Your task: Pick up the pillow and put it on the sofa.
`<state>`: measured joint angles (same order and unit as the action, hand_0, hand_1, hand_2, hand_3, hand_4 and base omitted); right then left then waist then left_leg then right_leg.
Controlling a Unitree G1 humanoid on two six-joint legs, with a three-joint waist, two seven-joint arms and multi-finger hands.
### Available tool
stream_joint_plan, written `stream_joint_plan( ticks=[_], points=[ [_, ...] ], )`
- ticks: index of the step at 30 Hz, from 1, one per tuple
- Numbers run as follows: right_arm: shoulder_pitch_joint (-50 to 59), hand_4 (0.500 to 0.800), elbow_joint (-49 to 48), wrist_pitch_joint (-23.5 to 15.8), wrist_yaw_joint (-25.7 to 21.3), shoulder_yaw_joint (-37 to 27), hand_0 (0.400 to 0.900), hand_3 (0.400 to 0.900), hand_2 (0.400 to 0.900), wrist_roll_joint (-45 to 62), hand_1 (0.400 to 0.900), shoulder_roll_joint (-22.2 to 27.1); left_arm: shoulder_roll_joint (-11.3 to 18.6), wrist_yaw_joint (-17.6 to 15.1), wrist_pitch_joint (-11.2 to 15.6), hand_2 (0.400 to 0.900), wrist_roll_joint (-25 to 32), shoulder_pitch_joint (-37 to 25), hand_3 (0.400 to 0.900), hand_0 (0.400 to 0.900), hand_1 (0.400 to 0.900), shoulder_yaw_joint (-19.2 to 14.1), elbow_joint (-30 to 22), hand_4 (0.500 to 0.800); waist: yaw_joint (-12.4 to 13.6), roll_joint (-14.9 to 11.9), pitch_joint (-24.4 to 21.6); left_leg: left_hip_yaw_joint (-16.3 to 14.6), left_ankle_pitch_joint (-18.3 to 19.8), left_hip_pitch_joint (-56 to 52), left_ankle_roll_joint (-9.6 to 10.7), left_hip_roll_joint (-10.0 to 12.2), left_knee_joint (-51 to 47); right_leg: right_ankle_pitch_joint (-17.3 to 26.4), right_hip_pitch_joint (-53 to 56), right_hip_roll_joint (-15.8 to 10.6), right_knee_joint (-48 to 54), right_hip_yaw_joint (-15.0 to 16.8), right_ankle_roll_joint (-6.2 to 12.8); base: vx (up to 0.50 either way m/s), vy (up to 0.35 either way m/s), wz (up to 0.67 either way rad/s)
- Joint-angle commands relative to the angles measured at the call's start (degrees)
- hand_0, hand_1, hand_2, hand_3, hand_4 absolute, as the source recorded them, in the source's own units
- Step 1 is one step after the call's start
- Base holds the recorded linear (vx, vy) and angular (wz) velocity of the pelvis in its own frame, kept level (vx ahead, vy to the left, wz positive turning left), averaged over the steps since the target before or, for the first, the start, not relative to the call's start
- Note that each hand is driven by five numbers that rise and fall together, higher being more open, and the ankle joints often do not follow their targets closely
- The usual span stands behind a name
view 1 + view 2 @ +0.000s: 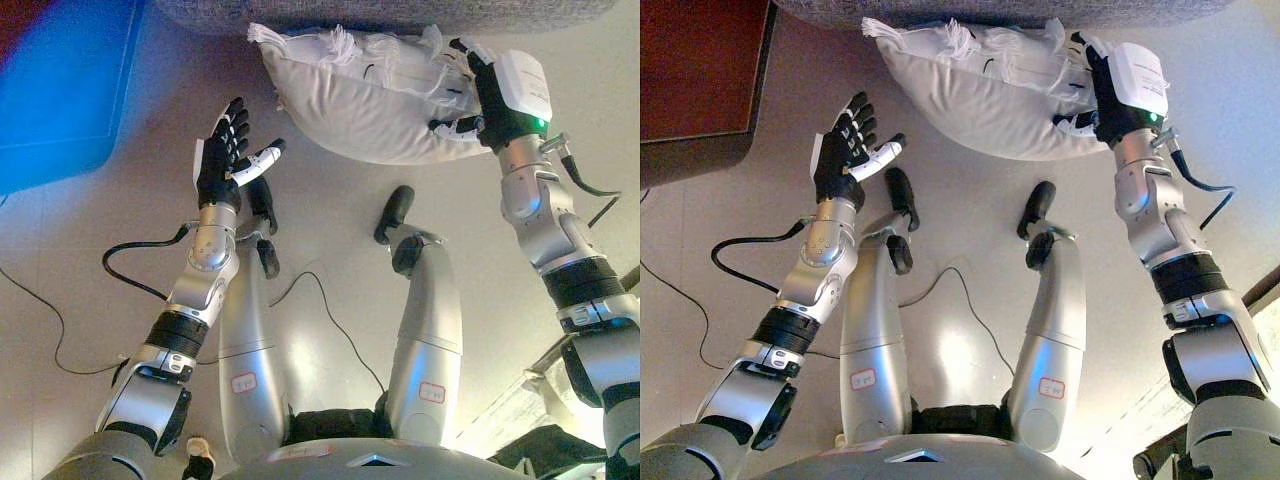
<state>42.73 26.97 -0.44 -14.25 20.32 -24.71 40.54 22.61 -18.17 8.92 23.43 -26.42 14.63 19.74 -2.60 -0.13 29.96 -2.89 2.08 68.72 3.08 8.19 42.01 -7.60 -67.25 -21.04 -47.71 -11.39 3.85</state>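
Left hand (226,152) raised, palm open, fingers (233,122) straight and spread, holding nothing. It sits left of the pillow (358,113), apart from it, no contact. White pillow lies tilted against the lower front edge of the grey sofa (400,12), above the pale floor (330,230); fringe along its upper edge. Right hand (478,92) at the pillow's right end, fingers and thumb spread open around it, not yet closed.

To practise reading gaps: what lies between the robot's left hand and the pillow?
Nothing but bare floor. In both eye views the open left hand hangs apart from the pillow, with only floor showing in the stretch between them.
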Motion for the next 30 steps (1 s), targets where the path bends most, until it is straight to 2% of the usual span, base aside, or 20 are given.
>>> stream_joint_plan(
  ticks=[1, 11, 16, 17, 18, 19, 30],
  points=[
    [7.1, 0.8, -0.9, -0.6, -2.7, -0.4, 0.9, 0.9, 0.9, 3.1, 0.9, 2.9, 0.7, -1.2, 4.7, 0.9, 1.1, -0.9, 0.9, 0.9, 0.9, -1.5, -8.6, 0.8, 0.5, 0.3, -0.5, 3.5, 13.5, -1.8, 1.8, -0.2, 8.3, 0.9, -0.4, -0.8, 0.4, 1.5, 5.21, 0.0, 0.0, 0.0],
    [20.7, 0.8, 4.4, 0.0, 0.9, 7.0, 0.9, 0.9, 0.9, 10.1, 0.9, 3.8, 1.7, -1.1, 4.0, 0.9, 3.0, -0.8, 0.9, 0.9, 0.9, -1.1, -10.0, 0.8, 2.2, -0.5, -0.4, 4.6, 13.6, 2.5, 2.0, -1.0, 10.3, 0.6, -5.0, -0.8, -1.5, 1.8, 4.86, 0.0, 0.0, -0.01],
    [30.5, 0.8, 9.8, 1.8, 4.8, 13.0, 0.9, 0.9, 0.9, 16.5, 0.9, 2.6, 2.5, -0.3, 3.5, 0.9, 4.7, -0.2, 0.9, 0.9, 0.9, -0.7, -10.3, 0.8, 2.9, -1.3, -0.7, 5.0, 13.1, 3.6, 2.3, -0.9, 10.2, 0.9, -6.0, -0.5, -1.1, 1.6, 4.65, 0.0, -0.001, -0.01],
    [32.5, 0.784, 10.9, 2.0, 6.1, 14.7, 0.873, 0.873, 0.873, 17.7, 0.873, 2.5, 2.8, 0.2, 3.3, 0.9, 5.1, -0.1, 0.9, 0.9, 0.9, -0.5, -10.6, 0.8, 3.0, -1.5, -0.8, 5.0, 13.0, 3.8, 2.4, -0.8, 10.0, 1.0, -6.0, -0.6, -1.0, 1.4, 4.65, 0.0, 0.0, 0.0],
    [33.9, 0.614, 11.2, 2.2, 6.6, 15.2, 0.59, 0.59, 0.59, 19.6, 0.59, 2.0, 2.7, 0.4, 3.2, 0.9, 5.1, 0.2, 0.9, 0.9, 0.9, -0.7, -10.8, 0.8, 2.9, -1.6, -0.9, 5.1, 12.8, 3.8, 2.5, -0.8, 9.6, 1.1, -6.0, -0.5, -0.7, 1.3, 4.64, 0.01, 0.015, -0.03],
    [35.0, 0.5, 11.4, 2.0, 6.6, 15.2, 0.4, 0.4, 0.4, 21.5, 0.4, 1.6, 2.6, 0.5, 3.1, 0.9, 5.5, 0.3, 0.9, 0.9, 0.9, -0.8, -11.0, 0.8, 2.9, -1.8, -1.0, 5.2, 12.7, 3.8, 2.5, -0.8, 9.3, 1.2, -6.0, -0.4, -0.3, 1.3, 4.69, 0.01, 0.01, -0.03],
    [35.6, 0.5, 9.4, -0.4, 5.6, 14.2, 0.4, 0.4, 0.4, 29.2, 0.4, 0.4, 2.3, 0.8, 3.0, 0.9, 5.1, -0.9, 0.9, 0.9, 0.9, 0.4, -9.1, 0.8, 2.1, -2.7, -0.7, 5.6, 11.3, 2.7, 2.7, -1.0, 6.2, 1.9, -4.3, -0.1, 1.8, 0.3, 5.19, 0.0, 0.002, 0.01]
  ],
)
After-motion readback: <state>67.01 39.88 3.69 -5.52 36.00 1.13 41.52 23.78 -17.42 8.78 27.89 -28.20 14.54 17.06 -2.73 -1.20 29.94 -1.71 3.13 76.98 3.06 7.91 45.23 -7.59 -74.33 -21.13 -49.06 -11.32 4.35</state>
